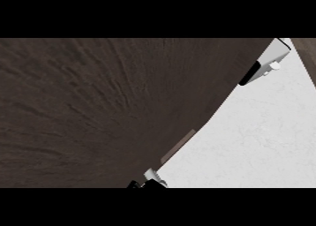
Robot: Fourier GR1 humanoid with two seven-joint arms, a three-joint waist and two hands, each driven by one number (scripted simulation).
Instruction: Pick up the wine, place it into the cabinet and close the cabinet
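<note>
A dark wooden cabinet door [95, 110] fills most of the head view, close up, and hides what lies behind it. Along its lower right edge runs a slim brown handle [178, 146]. At the upper right, a grey-white appliance with a black front stands on the counter by the door's edge. A small black and white bit of my left hand [137, 184] peeks out at the door's bottom corner. No wine bottle shows in the view.
The white marble counter top [265, 141] shows to the right of the door. A strip of brown wood [314, 62] stands at the far upper right corner.
</note>
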